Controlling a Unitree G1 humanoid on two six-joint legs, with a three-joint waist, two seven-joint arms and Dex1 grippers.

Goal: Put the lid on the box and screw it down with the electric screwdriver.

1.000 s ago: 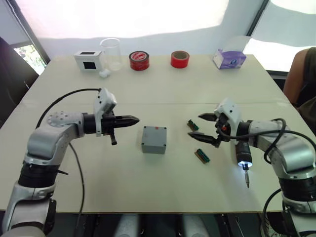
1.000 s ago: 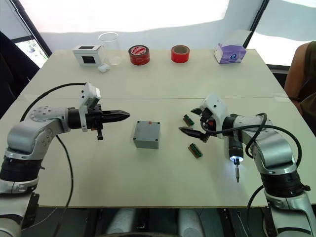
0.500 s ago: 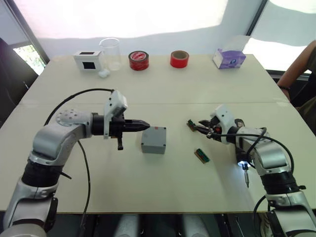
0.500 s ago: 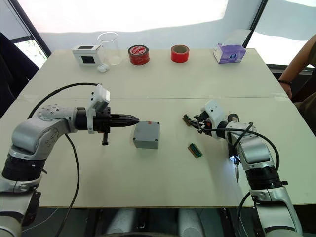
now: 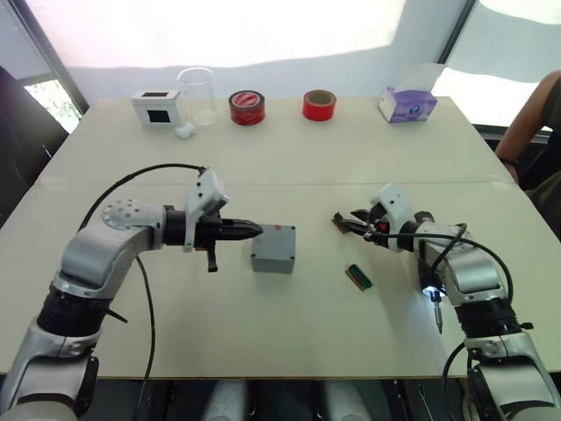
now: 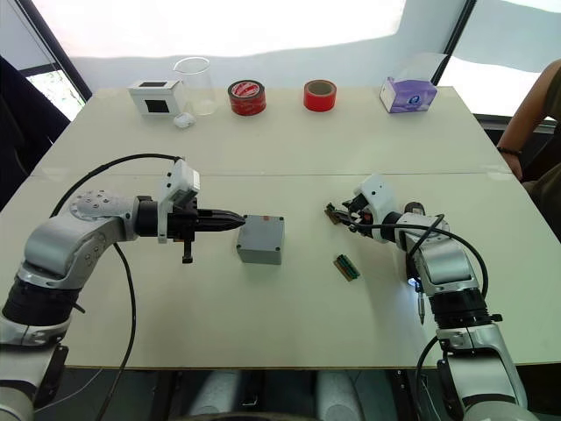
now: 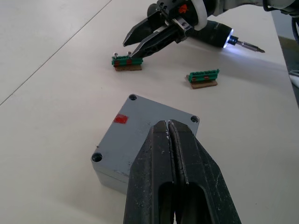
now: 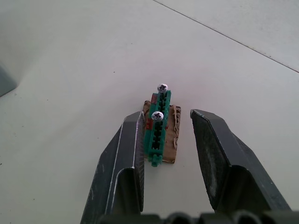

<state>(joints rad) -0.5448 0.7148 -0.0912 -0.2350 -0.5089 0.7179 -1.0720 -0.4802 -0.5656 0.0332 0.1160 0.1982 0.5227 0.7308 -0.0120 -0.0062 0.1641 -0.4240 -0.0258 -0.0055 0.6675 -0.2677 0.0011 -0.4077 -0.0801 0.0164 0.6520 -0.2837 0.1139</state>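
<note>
lid [image 5: 273, 242] sits on box, unscrewed | our left pincer [image 7: 168, 128] pressed together | right pincer [image 8: 167, 122] spread around screw strip [image 8: 157, 126]

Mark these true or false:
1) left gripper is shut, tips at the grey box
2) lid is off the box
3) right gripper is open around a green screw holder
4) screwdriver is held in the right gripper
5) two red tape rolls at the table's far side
1) True. The left gripper is shut, its tips at the near edge of the box.
2) False. The lid sits on the box, corner holes showing.
3) True. The right gripper is open, a finger on each side of the green screw holder, which holds two screws.
4) False. The electric screwdriver lies on the table beside the right arm, its light on.
5) True. Two red tape rolls stand there.
</note>
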